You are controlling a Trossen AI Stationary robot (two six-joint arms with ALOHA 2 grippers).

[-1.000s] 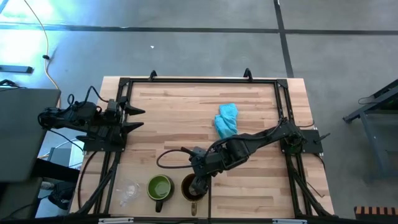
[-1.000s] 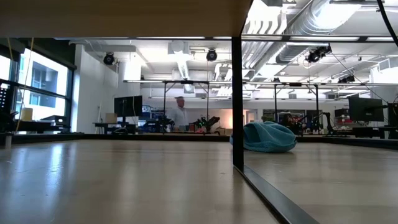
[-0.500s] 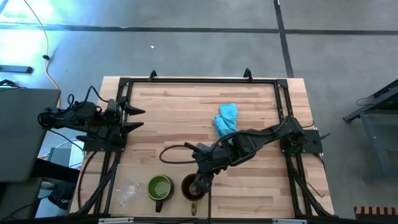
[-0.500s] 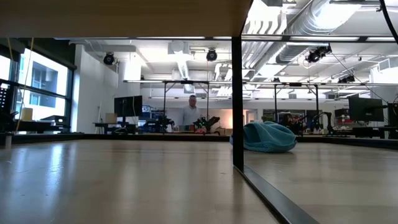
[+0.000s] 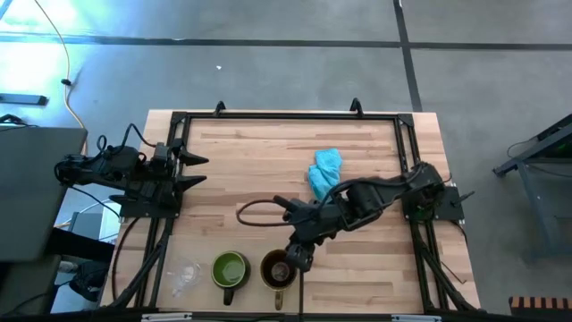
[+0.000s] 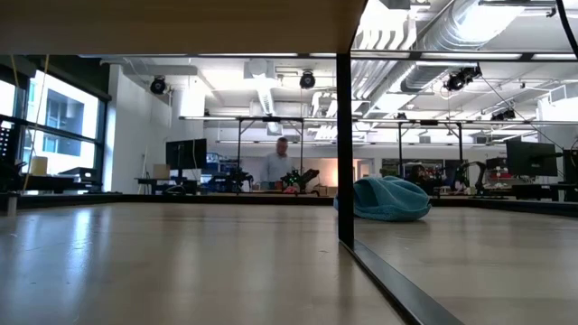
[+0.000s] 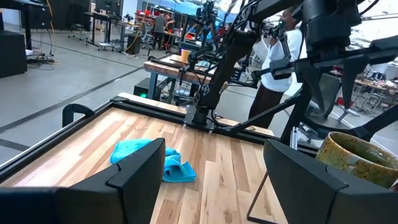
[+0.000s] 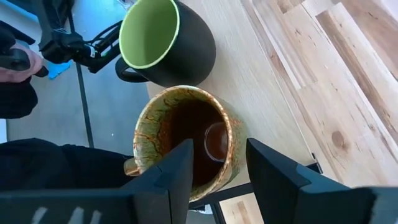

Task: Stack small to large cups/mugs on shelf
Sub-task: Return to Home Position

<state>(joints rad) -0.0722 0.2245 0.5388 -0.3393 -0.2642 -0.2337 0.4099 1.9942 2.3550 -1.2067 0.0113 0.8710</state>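
Observation:
The brown mug (image 5: 276,269) stands upright at the near edge of the pale wooden shelf panel (image 5: 268,152). The green mug (image 5: 230,268) stands to its left, and the tiny clear cup (image 5: 185,276) stands left of that. My right gripper (image 5: 300,258) is open at the brown mug's right rim. In the right wrist view (image 8: 216,168) one finger is over the mug's mouth (image 8: 186,134) and the other is outside its wall. The green mug (image 8: 163,40) shows beyond. My left gripper (image 5: 195,170) waits open at the table's left side. My right gripper comes from above, slanting from the table's right, with the brown mug's right rim (image 8: 235,134) between its open fingers. I cannot tell whether either finger touches the rim. The mug stands upright on the panel.
A light-blue cloth (image 5: 325,172) lies bunched right of the table's middle; it also shows in the low view (image 6: 389,199) and the left wrist view (image 7: 155,160). Black frame rails (image 5: 286,116) run around the panel. A person (image 6: 279,167) stands in the room beyond.
My right gripper has drawn back a little from over the brown mug's mouth toward the table's right and far side, and now stands at the mug's right rim. The mug stays upright in place. The person in the room behind has walked to the right.

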